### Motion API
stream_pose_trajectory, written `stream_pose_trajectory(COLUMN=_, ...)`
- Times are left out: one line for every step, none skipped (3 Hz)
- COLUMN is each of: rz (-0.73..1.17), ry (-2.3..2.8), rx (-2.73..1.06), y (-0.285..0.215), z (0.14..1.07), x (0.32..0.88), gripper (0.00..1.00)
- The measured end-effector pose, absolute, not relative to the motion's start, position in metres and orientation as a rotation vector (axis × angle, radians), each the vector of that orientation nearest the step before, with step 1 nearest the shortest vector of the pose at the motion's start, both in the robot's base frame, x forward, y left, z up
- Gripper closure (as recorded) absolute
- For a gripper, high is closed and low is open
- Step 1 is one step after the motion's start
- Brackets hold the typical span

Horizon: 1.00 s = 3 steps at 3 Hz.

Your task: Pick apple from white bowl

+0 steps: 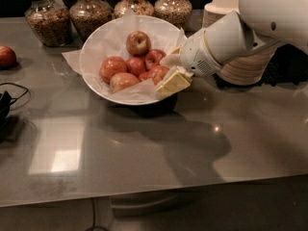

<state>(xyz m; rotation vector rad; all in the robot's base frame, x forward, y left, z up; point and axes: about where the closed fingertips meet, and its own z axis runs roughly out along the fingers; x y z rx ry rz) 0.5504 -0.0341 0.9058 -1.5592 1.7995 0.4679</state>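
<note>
The white bowl (96, 49), wide and lined with crinkled white paper, stands at the back middle of the grey table. It holds several apples. The largest red-orange apple (113, 67) lies at the left of the pile. A yellow-brown apple (137, 42) sits at the back, with smaller deep-red apples (136, 65) in the middle. My gripper (169, 77) reaches in over the bowl's right rim. Its cream tip rests against a red-orange apple (156, 73) at the right of the pile and partly hides it. The gripper is apart from the largest apple.
Several glass jars (45, 20) of grains line the back edge. A stack of beige paper bowls (240, 69) stands right of the bowl, behind my arm. A lone red apple (6, 57) lies at the far left, and a black cable (7, 105) below it.
</note>
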Motion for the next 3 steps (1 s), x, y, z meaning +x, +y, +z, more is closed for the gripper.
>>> stream_pose_trajectory(rz=0.48, ry=1.806, rx=-1.58, y=-0.0272, z=0.8986, x=0.547, gripper=0.37)
stream_pose_trajectory(rz=0.48, ry=1.806, rx=-1.58, y=-0.0272, z=0.8986, x=0.547, gripper=0.56)
stream_pose_trajectory(rz=0.48, ry=1.806, rx=-1.58, y=-0.0272, z=0.8986, x=0.547, gripper=0.79)
